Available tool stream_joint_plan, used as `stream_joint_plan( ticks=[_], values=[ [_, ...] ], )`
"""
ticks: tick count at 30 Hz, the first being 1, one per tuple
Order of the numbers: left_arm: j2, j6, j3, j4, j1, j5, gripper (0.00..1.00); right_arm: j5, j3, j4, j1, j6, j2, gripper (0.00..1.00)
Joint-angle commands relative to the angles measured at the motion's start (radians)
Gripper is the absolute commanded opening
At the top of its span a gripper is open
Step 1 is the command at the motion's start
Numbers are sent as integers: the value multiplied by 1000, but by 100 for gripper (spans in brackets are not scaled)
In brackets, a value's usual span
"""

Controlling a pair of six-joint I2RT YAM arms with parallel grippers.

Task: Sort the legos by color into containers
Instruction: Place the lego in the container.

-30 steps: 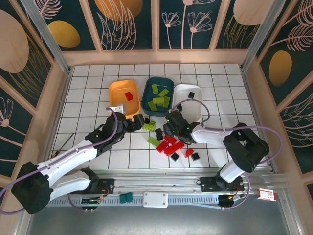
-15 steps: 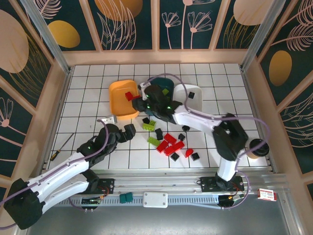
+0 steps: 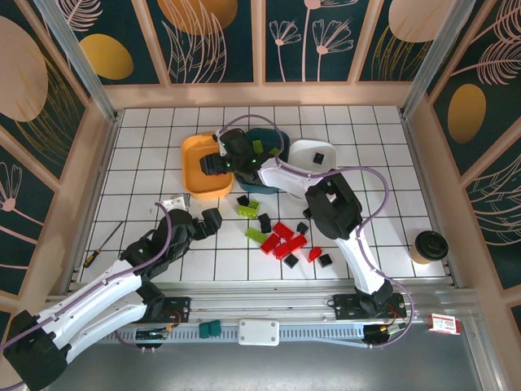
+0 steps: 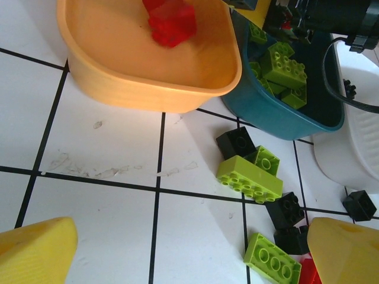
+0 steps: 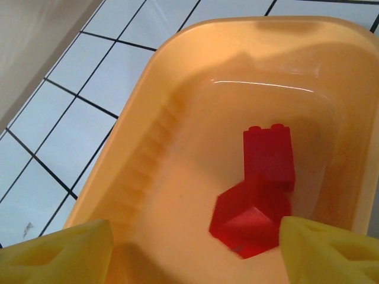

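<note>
Right hand (image 5: 195, 251) is seen hovering over the orange tub (image 5: 136, 171), fingers spread wide, nothing gripped. Two red legos (image 5: 269, 157) are found in the tub, right below and between the fingertips. Its arm (image 3: 285, 175) is stretched across the worktop (image 3: 138, 163). Left hand (image 4: 189, 254) is held open too, above the table, left of the loose lime and black bricks (image 4: 250, 177).

I'm looking into a robot test cell in a lab, not a home. The white gridded table (image 3: 138, 147) is boxed in on three sides by leaf-print panels (image 3: 216, 41) and metal corner posts (image 3: 80, 57). An aluminium rail (image 3: 269, 303) along the table's near edge carries the left arm's base (image 3: 163, 311) and the right arm's base (image 3: 362, 307). A screwdriver (image 3: 104, 242) lies at the table's left edge and a paper cup (image 3: 428, 245) at its right.
</note>
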Motion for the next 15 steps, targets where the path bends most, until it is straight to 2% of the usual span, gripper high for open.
stream_joint_plan(
  ticks=[1, 6, 10, 15],
  values=[
    [-14, -16, -13, -15, -4, 1, 99, -10, -93, 41, 3, -11, -155, 77],
    [-4, -14, -5, 2, -5, -8, 99, 23, -440, 112, 22, -8, -449, 77],
    [23, -11, -5, 33, -5, -7, 99, 97, -739, 60, 41, 20, -681, 76],
    [92, 7, 12, 71, -5, 6, 99, 205, -1032, -67, 65, 131, -933, 75]
  ],
)
